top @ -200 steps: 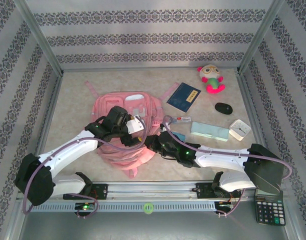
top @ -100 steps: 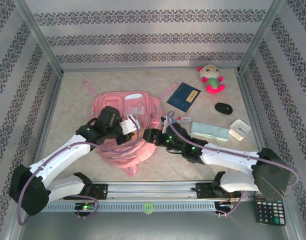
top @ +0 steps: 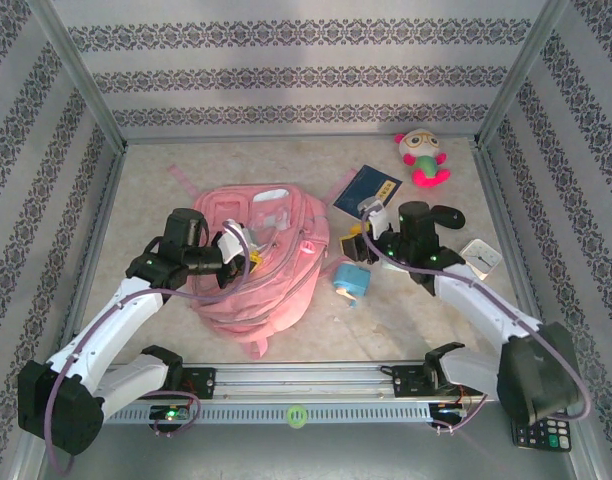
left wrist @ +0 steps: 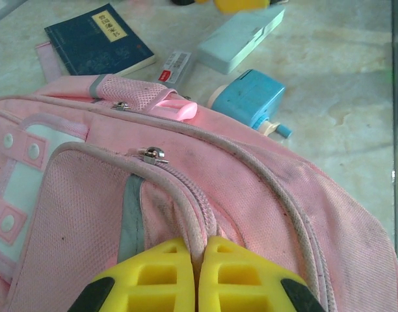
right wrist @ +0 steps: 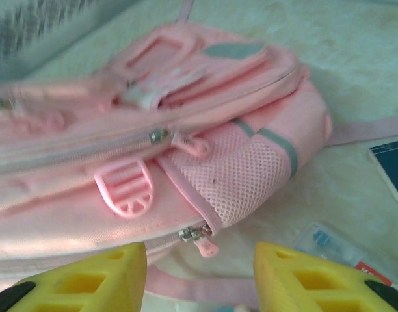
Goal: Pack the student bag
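While the student bag [top: 276, 275] lies flat on the tabletop [top: 386, 320] a little left of centre, nothing looks packed yet. Its zips, as far as the wrist views show them, run closed, and I see no compartment gaping. Opening it looks like the step in hand.

From the bag's left side, the left gripper [left wrist: 200, 244] has its yellow fingers clenched together on the raised zip seam of the front pocket, pinching the piping between them. At the bag's right side, near the mesh pocket and a zip pull, the right gripper [right wrist: 199, 263] has its fingers spread apart with nothing between them.

What is left is nearly everything: getting a compartment open, then loading the loose things.

- A dark blue notebook [top: 368, 190] lies just beyond the bag's far right corner.
- A small blue box [top: 349, 282] sits just beside the bag's right edge.
- A pale green case [left wrist: 241, 39] rests farther out on the right.
- A plush toy [top: 423, 157] sits at the far right.
- A small white clock [top: 483, 257] lies near the right arm.

The blue box crowds the right gripper's working side. The right arm reaches over the spot where the case lies, so it would likely need to pull clear before picking anything there.
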Motion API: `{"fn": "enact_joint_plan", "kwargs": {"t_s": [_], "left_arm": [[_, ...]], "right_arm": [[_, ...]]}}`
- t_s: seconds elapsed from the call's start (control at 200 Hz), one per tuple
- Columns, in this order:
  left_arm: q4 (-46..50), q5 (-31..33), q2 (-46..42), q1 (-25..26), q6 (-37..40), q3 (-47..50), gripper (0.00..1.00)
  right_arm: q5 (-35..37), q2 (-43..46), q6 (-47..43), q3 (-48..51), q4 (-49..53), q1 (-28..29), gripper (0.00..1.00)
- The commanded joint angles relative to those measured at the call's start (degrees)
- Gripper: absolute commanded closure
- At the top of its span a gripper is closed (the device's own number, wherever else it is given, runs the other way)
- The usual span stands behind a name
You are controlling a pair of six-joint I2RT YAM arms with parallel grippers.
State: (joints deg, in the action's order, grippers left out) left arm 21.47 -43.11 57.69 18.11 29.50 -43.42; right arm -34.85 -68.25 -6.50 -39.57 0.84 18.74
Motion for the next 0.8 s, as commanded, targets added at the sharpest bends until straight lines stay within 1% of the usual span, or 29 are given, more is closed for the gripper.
{"fn": "enact_joint_plan", "kwargs": {"t_s": [0.0, 0.085, 0.14, 0.19, 0.29, 0.525, 0.67, 0.794], "left_arm": [[-6.28, -7.49, -2.00, -1.53, -1.14, -3.92, 1.00], [-6.79, -8.10, -2.29, -2.08, -1.45, -4.50, 1.00], [-7.13, -8.71, -2.43, -2.72, -1.86, -4.76, 1.00], [-7.72, -9.22, -2.66, -3.13, -2.36, -4.75, 1.00], [-9.15, -10.00, -2.98, -3.77, -3.33, -4.83, 1.00], [-11.45, -12.63, -2.75, -4.66, -5.19, -5.46, 1.00], [-12.31, -13.01, -2.70, -4.92, -5.91, -5.66, 1.00], [-13.43, -14.05, -2.35, -5.11, -6.90, -5.63, 1.00]], "right_arm": [[-8.82, -4.16, -29.83, -5.70, 14.72, -0.97, 0.53], [-7.03, -8.41, -39.35, -7.91, 19.55, -1.30, 0.53], [-5.40, -11.08, -42.04, -9.40, 20.91, -1.46, 0.53], [-5.20, -13.53, -42.83, -10.70, 21.63, -1.49, 0.53], [-7.51, -17.34, -43.64, -13.27, 22.19, -1.02, 0.53], [-11.69, -22.82, -43.60, -17.29, 21.39, -0.46, 0.53], [-11.95, -24.72, -46.65, -20.17, 26.39, 0.65, 0.53], [-12.60, -25.61, -47.34, -22.02, 29.07, 0.85, 0.53]]}}
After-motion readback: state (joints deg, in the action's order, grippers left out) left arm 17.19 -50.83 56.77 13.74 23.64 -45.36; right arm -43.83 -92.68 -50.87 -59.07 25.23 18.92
